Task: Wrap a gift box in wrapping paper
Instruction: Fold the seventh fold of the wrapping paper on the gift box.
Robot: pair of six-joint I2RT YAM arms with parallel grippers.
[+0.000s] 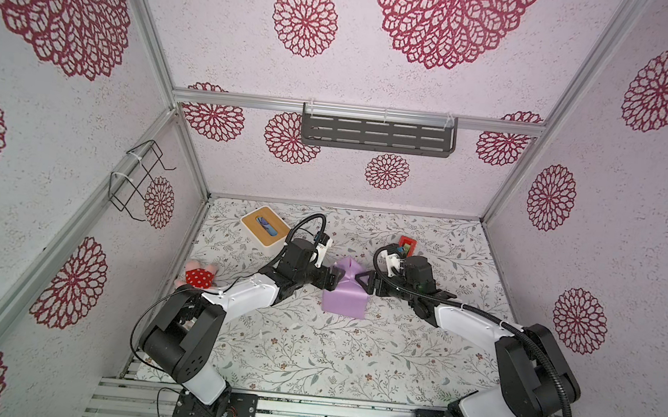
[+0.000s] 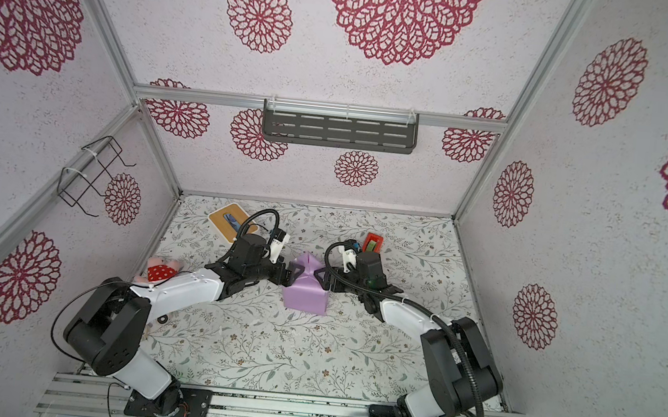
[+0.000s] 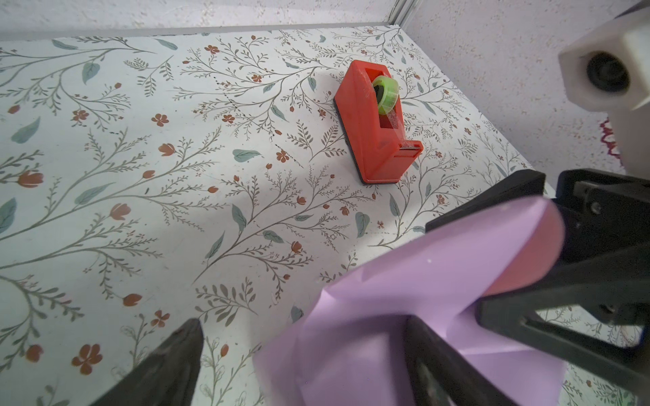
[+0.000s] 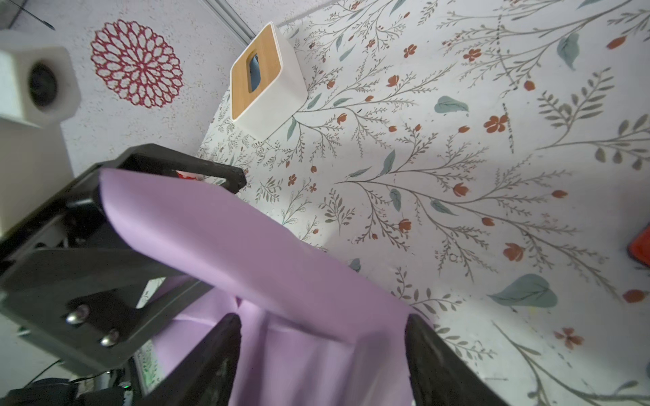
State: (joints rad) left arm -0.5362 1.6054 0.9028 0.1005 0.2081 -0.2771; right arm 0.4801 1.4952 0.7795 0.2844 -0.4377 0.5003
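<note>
While the left pincer (image 1: 335, 279) and right pincer (image 1: 363, 281) gape, a floral table covering (image 1: 330, 355) meets rosette-printed walls (image 1: 215, 31).

No face of the gift box is visible: the wrapping paper (image 1: 343, 298) covers all of it. In both top views the tape dispenser (image 1: 407, 243) sits half behind the right arm's wrist, and the plush toy (image 1: 200, 274) partly behind the left arm. At the right gripper (image 4: 322, 318), paper fills the gap; grip unclear, finger bases cut off by frame edge.
</note>
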